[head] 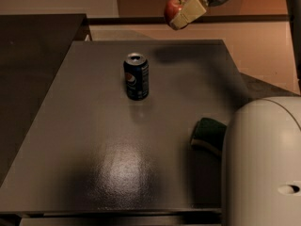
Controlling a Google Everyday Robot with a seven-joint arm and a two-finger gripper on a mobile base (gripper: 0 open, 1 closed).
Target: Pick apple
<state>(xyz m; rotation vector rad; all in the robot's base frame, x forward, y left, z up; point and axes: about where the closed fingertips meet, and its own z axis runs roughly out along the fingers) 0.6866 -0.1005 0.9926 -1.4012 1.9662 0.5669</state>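
While above the table [94, 126], gripper [178, 13] clasps apple [171, 5].

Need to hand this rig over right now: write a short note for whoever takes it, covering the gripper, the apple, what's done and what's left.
Gripper: jaws shut on the apple, in the air over the table's far edge, at the top of the view.
Apple: off the table, touching only the jaws.
Other things: soda can upright on the far half of the table; green sponge near the right edge, partly hidden by the robot's body.
Done: apple grasped and lifted.
Left: likely nothing beyond a secure hold.
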